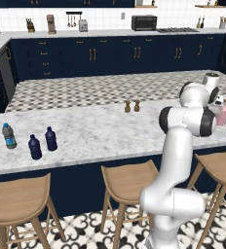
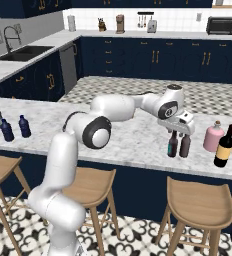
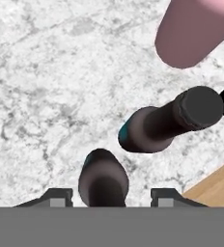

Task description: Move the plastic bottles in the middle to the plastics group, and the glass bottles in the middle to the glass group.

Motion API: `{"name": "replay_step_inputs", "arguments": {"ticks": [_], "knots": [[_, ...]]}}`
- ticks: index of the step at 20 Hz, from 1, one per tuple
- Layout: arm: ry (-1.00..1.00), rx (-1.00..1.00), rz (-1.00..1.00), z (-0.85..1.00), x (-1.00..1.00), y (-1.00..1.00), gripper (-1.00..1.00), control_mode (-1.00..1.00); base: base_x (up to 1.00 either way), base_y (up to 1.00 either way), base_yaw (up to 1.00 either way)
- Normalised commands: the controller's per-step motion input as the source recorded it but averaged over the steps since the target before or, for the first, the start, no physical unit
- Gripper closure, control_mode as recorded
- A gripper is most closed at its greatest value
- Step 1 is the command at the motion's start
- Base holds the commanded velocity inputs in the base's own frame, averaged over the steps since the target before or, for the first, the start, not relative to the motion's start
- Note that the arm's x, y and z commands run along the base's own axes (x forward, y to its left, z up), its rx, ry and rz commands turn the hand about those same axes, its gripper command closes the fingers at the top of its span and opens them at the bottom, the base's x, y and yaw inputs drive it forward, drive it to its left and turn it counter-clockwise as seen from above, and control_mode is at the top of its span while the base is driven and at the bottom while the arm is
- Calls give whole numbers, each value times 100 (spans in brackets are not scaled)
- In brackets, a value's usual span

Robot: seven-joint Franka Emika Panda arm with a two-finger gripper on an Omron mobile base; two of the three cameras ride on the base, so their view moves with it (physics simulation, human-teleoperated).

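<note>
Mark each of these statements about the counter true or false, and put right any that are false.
1. Two slim dark long-necked bottles stand upright near the squat pink bottle. True.
2. The end effector is clamped on the squat pink bottle. False: it is over one slim dark bottle, its jaws apart with a gap on each side in the hand view.
3. Two short navy-blue bottles stand by the clear bottle with a blue label. True.
4. The two small brown shakers lie tipped over on a wooden stool. False: they stand upright on the marble counter.
</note>
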Motion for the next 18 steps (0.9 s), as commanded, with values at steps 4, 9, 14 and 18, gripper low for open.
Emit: {"name": "replay_step_inputs", "arguments": {"ticks": [4, 9, 14, 18], "knots": [[0, -1, 0, 4, 0, 3, -100, -100, 0, 0, 0], [0, -1, 0, 25, -1, 16, -100, -100, 0, 0, 0], [-1, -4, 0, 37, -10, 26, -100, -100, 0, 0, 0], [-3, -5, 0, 26, -37, 37, -100, -100, 0, 0, 0]]}}
